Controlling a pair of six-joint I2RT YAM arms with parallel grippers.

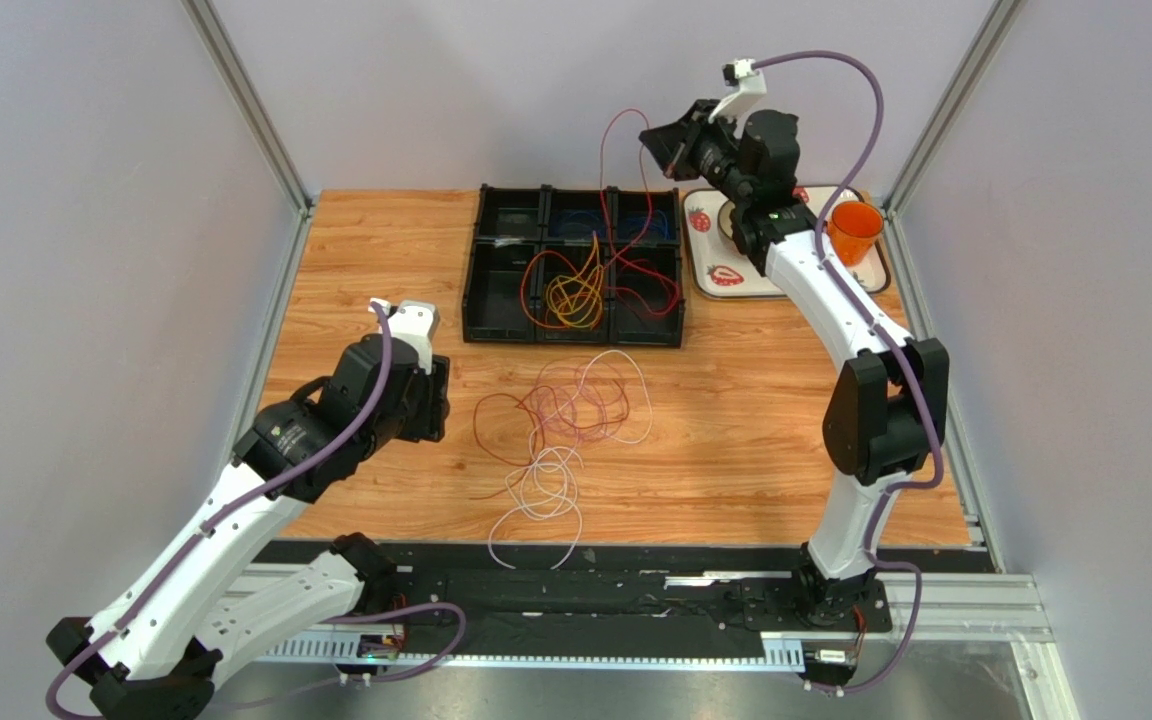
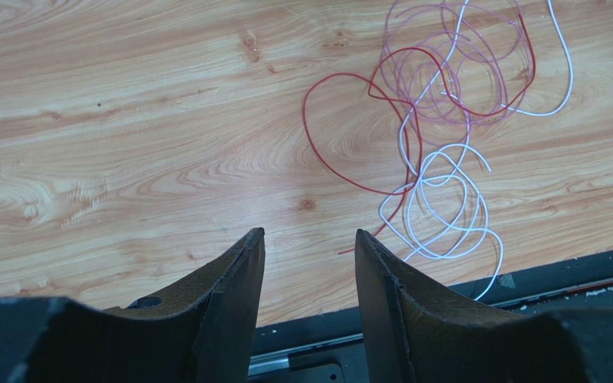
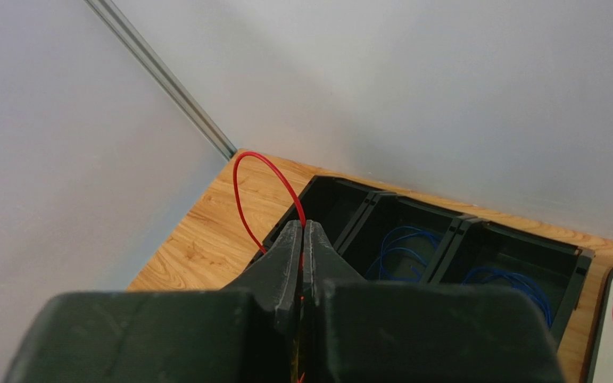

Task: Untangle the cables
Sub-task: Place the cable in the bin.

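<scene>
A loose tangle of cables (image 1: 560, 428), red, pink and white, lies on the wooden table in front of the black compartment tray (image 1: 500, 285). In the left wrist view the red cable (image 2: 342, 152) and white loops (image 2: 445, 199) lie to the right of my left gripper (image 2: 310, 231), which is open and empty well above the table. My right gripper (image 3: 303, 225) is raised over the tray's back edge and shut on a red cable (image 3: 242, 183), which arcs up and hangs down into the tray (image 1: 608, 150). Orange and yellow cables (image 1: 575, 293) and blue cables (image 3: 402, 247) lie in compartments.
A white strawberry-print tray (image 1: 717, 255) with an orange cup (image 1: 854, 230) stands at the back right. Grey enclosure walls surround the table. A black rail (image 1: 612, 578) runs along the near edge, with a white loop reaching it.
</scene>
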